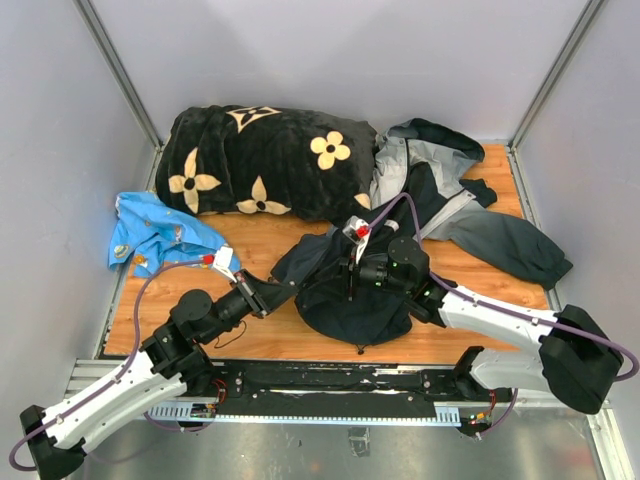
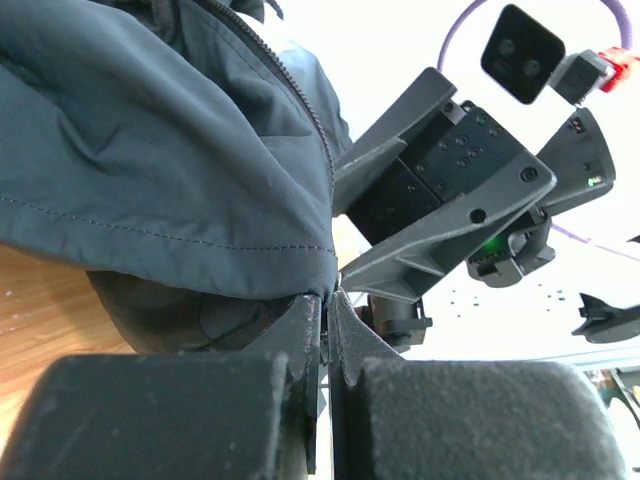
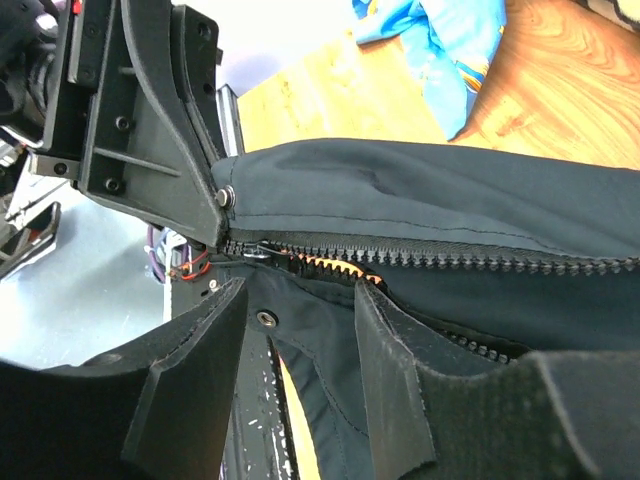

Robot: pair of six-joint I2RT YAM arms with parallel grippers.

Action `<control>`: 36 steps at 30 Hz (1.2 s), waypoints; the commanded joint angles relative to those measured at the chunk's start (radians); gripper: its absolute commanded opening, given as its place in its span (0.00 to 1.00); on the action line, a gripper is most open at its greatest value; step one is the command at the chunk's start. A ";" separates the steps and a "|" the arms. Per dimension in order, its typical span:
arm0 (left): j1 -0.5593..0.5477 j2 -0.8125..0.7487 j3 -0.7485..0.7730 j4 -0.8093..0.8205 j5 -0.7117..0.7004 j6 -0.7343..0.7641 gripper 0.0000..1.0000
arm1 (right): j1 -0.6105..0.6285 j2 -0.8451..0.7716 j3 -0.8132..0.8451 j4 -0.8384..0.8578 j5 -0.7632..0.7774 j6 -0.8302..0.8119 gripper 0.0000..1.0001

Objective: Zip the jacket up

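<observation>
The dark navy and grey jacket (image 1: 372,316) lies bunched at the table's middle and right. My left gripper (image 1: 272,293) is shut on the jacket's bottom hem corner, and in the left wrist view (image 2: 328,300) the fabric edge is pinched between the pads. My right gripper (image 1: 352,272) is open just right of it. In the right wrist view its fingers (image 3: 300,290) straddle a loose lower flap of the jacket (image 3: 420,190), just below the zipper teeth (image 3: 450,262). The zipper slider (image 3: 250,250) sits near the hem end, beside the left gripper (image 3: 150,110).
A black plush blanket with cream flowers (image 1: 270,160) lies at the back. A small blue patterned cloth (image 1: 155,230) lies at the left and shows in the right wrist view (image 3: 440,40). Grey walls enclose the wooden table (image 1: 270,235). The front rail (image 1: 330,385) runs along the near edge.
</observation>
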 commanded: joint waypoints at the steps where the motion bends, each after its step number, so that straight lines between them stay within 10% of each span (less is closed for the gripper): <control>1: -0.003 -0.019 -0.016 0.175 0.067 0.009 0.00 | -0.036 -0.010 -0.020 0.143 -0.082 0.094 0.49; 18: -0.003 0.033 -0.025 0.246 0.099 0.006 0.00 | -0.094 0.048 -0.035 0.358 -0.213 0.240 0.47; 36: -0.003 0.031 -0.025 0.192 0.062 -0.006 0.00 | -0.094 0.059 -0.055 0.384 -0.244 0.279 0.13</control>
